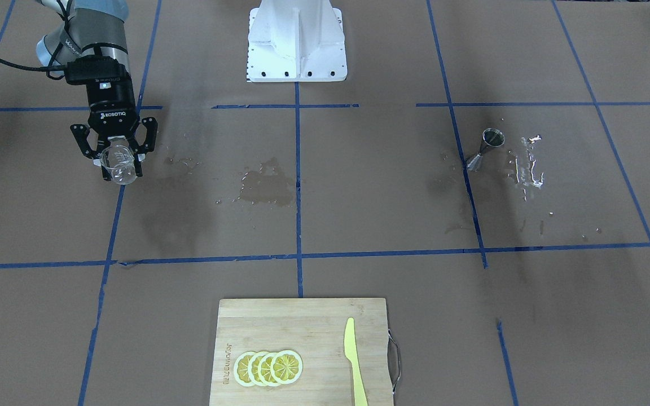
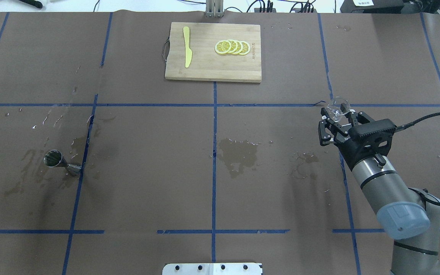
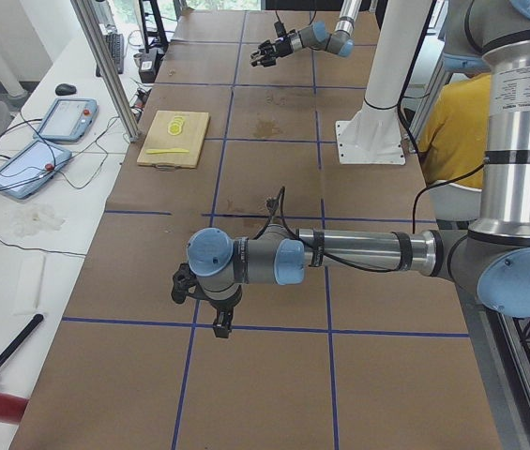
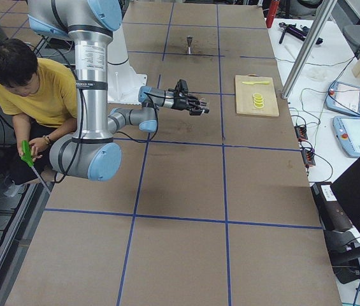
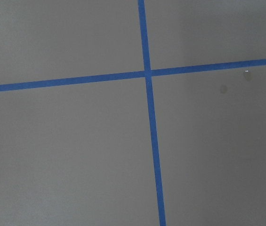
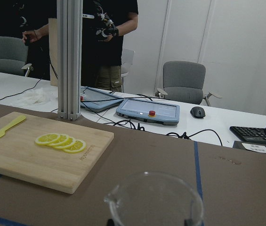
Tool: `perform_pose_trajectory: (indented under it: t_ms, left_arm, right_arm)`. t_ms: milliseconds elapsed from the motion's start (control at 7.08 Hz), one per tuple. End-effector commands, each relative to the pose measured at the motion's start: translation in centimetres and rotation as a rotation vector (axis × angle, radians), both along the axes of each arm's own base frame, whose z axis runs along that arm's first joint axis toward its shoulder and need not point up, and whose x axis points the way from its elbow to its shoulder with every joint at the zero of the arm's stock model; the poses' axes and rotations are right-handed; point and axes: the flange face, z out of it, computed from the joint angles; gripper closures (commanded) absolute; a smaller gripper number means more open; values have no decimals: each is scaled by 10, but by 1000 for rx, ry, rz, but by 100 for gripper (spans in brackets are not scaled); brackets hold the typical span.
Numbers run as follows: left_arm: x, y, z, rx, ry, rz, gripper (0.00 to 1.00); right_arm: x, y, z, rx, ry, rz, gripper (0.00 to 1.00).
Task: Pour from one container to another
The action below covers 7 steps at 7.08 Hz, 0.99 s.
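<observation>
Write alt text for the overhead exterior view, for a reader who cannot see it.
The right gripper holds a small clear beaker over the brown table's right side. A shiny steel hourglass-shaped jigger stands far at the left, among wet patches.

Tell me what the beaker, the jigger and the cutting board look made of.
The clear beaker looks like glass or clear plastic, and I can't tell which; it is see-through with a glossy rim. The jigger looks like metal, likely polished steel, given its grey, mirror-like sheen. The cutting board looks like wood, probably bamboo, with a pale, strip-like grain and a matte face.
</observation>
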Motion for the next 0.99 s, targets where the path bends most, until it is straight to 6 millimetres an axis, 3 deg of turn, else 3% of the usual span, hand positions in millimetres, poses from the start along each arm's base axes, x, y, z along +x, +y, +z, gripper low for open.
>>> perform_pose_trajectory:
  t_ms: [0, 283, 707, 848]
  left_arm:
    - [0, -1, -1, 3, 0, 0, 0]
    - [0, -2, -3, 6, 0, 0, 0]
    - [1, -2, -3, 6, 0, 2, 0]
    - [1, -2, -3, 6, 0, 2, 0]
  right_arm:
    - [-7, 10, 35, -65, -50, -3, 100]
    - [-3, 32, 70, -110, -35, -35, 100]
    - [-23, 55, 119, -146, -36, -15, 100]
    - [-28, 65, 121, -130, -46, 2, 100]
